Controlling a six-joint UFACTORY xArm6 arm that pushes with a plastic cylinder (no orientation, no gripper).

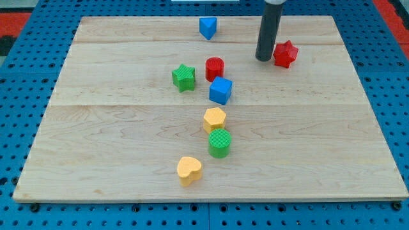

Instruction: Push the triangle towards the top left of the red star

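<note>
Camera view: wooden board (128, 160), eight blocks, one rod.
Landmark red star (285, 53): my tip (264, 59) just to its left, bare rod, gripping nothing, contact unclear; blue triangle (208, 27) well left and slightly above, near the board's top edge.

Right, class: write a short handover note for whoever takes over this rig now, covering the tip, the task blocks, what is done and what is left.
My tip is on the board just to the view's left of the red star, close to it or touching; I cannot tell which.
The blue triangle sits near the view's top edge, well to the left of the star and apart from my tip.
Done: nothing visible yet; the triangle is not beside the star.
Left: get my tip round to the triangle's left side and push it rightward, stopping at the star's top left.
</note>
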